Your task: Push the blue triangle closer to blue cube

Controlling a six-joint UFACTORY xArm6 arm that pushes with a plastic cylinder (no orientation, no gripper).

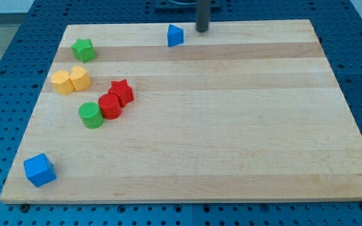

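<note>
Blue triangle and blue cube sit well apart, so the push looks barely begun.

My tip (202, 29) stands at the view's top edge of the wooden board (231, 125), just to the view's right of the blue triangle (175, 35), near it but, as far as I can tell, not touching. There are no fingers on this rod, so nothing is apart or clamped; it only pushes. The blue cube (39, 170) waits far off in the bottom-left corner, and that's the whole length of the job left, I judge. Between them lies a crowd: a green star (83, 49), two yellow blocks (71, 80) touching, a red star (122, 91), a red cylinder (110, 106) and a green cylinder (91, 115) pressed together. A straight diagonal run would likely clip that cluster, so the line of travel needs care.
</note>
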